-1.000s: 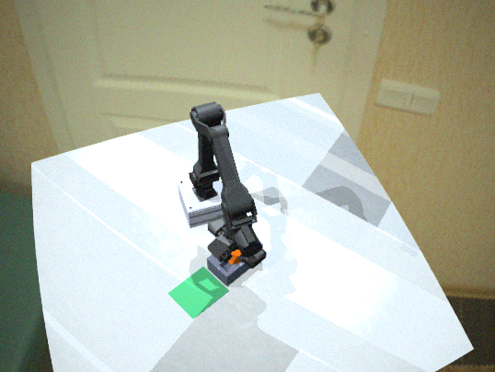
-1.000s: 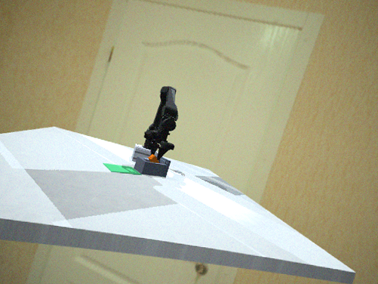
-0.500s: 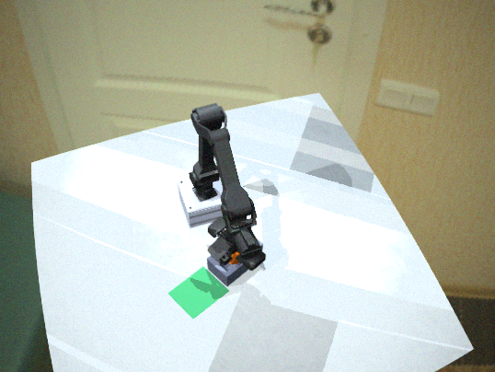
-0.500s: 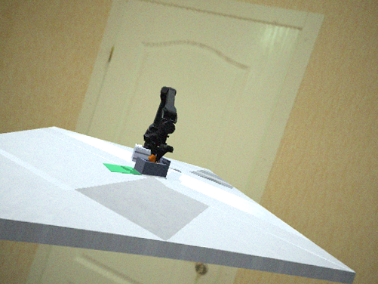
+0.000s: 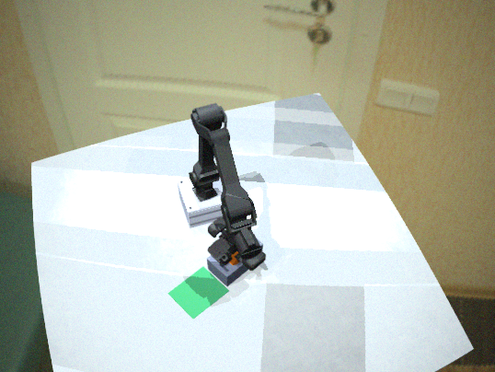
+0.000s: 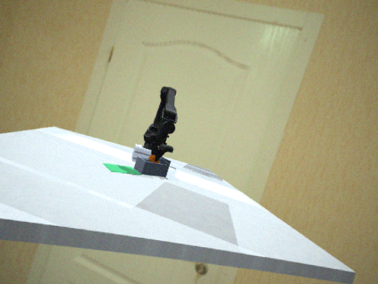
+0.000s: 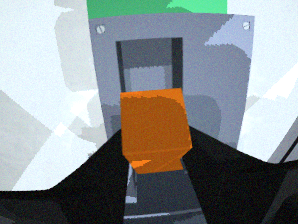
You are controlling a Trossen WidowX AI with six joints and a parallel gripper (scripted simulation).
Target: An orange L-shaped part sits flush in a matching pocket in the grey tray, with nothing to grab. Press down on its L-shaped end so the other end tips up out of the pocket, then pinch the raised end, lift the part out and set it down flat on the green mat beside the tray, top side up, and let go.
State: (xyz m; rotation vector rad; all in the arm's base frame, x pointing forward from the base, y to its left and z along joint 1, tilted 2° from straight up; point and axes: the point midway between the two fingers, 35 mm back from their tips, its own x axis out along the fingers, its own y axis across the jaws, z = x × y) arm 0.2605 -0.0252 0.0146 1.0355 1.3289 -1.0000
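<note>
The orange part (image 5: 234, 259) (image 6: 152, 159) (image 7: 154, 117) is tipped, with its raised end standing above the pocket of the grey tray (image 5: 226, 278) (image 6: 150, 169) (image 7: 232, 65). My gripper (image 5: 236, 261) (image 7: 152, 132) is shut on the part, with one dark finger on each side of it in the wrist view. The front stretch of the pocket shows bare beyond the part. The L-shaped end is hidden behind the raised end and the fingers. The green mat (image 5: 192, 301) (image 6: 119, 169) (image 7: 150, 7) lies beside the tray, with nothing on it.
The arm's white base (image 5: 204, 217) (image 6: 138, 153) stands behind the tray. The tray's raised walls surround the pocket, and small screws (image 7: 100, 29) sit at its corners. Shadows fall across the mat and the table.
</note>
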